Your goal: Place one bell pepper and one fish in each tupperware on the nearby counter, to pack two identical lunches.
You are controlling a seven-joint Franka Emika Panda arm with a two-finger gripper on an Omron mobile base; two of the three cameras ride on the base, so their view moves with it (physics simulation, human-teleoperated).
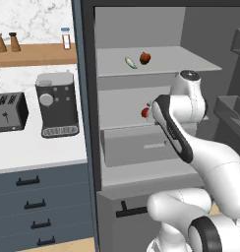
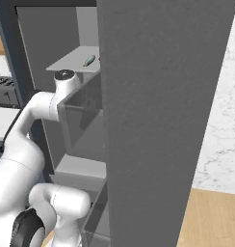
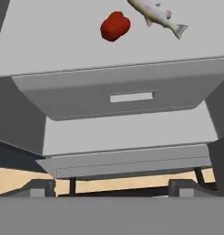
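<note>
From the left, the open fridge holds a red bell pepper and a pale fish on its upper shelf; a second pepper sits lower, beside the arm. From the right, the upper fish lies on its shelf. Along the hand, fingers spread wide and empty, a glossy red pepper and a silvery fish lie near each other on a shelf well ahead, above a closed drawer.

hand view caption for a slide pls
Open gripper faces a fridge shelf holding a red bell pepper and a fish.
</note>
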